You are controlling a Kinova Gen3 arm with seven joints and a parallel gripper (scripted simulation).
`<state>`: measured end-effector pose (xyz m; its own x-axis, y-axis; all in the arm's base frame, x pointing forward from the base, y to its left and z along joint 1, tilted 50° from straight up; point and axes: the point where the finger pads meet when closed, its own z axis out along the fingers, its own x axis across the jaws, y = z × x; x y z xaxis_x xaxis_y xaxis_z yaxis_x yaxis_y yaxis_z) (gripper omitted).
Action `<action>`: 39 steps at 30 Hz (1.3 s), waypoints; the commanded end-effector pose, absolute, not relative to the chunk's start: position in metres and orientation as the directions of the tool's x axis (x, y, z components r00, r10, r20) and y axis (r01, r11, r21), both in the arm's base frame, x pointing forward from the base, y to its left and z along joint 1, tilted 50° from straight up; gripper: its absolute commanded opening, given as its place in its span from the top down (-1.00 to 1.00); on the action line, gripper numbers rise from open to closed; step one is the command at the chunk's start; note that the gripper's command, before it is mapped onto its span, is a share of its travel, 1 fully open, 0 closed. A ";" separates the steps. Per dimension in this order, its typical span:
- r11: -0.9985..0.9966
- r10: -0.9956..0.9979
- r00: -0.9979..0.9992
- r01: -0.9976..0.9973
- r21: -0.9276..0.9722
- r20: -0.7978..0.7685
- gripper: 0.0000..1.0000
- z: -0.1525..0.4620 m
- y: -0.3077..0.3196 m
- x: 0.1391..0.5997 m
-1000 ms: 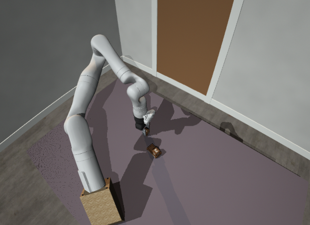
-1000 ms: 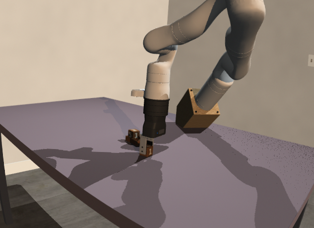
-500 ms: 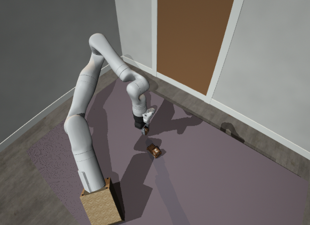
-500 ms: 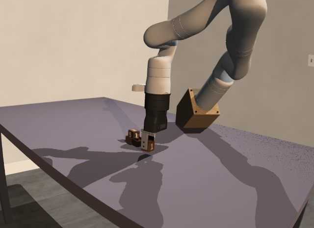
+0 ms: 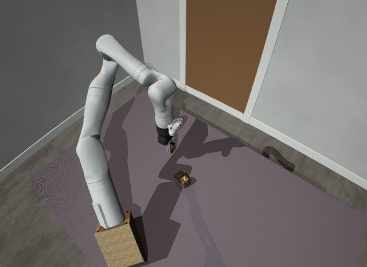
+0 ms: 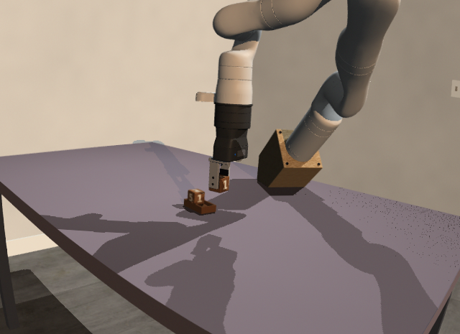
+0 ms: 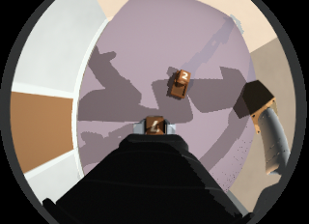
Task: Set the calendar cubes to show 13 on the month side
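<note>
Purple table (image 6: 315, 256) fills most of the exterior view, with beige walls behind it and a brown door panel (image 5: 228, 41) showing in the top view. On the far side of the table a tilted wooden block (image 6: 284, 171) carries the pale arm (image 6: 348, 67), which loops up and over and comes straight down near the middle. Its gripper (image 6: 220, 182) points downward and is clamped on a brown cube (image 6: 223, 184); the cube sits between the light grey fingers (image 6: 213, 176) and hangs above the table, clear of it, with its own shadow below. A white 1 shows upright on the cube's face toward the exterior camera. In the wrist view the same cube (image 7: 154, 126) appears pinched between the two finger tips at the edge of the dark gripper body. Just left of and farther off than the held cube, the small brown tray (image 6: 202, 207) lies flat on the table. A second cube (image 6: 195, 196) stands in the tray's left end (the right end beside it shows bare floor). Its faces toward the exterior camera read 5 and 1, and in the wrist view its upper face (image 5: 184, 178) bears a 2. The held cube and the tray are near each other but apart, not touching in any view.
</note>
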<state>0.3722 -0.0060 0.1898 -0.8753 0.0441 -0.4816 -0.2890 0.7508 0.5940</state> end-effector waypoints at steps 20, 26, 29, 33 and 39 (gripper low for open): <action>0.758 0.050 -0.865 -0.292 0.583 -0.499 -0.20 0.202 -0.019 0.371; 0.759 0.035 -0.859 -0.310 0.573 -0.511 -0.20 0.202 -0.020 0.371; 0.760 0.017 -0.852 -0.330 0.560 -0.524 -0.20 0.201 -0.020 0.370; 0.760 -0.020 -0.835 -0.369 0.534 -0.549 -0.20 0.200 -0.021 0.369; 0.758 -0.071 -0.809 -0.424 0.496 -0.584 -0.20 0.198 -0.022 0.367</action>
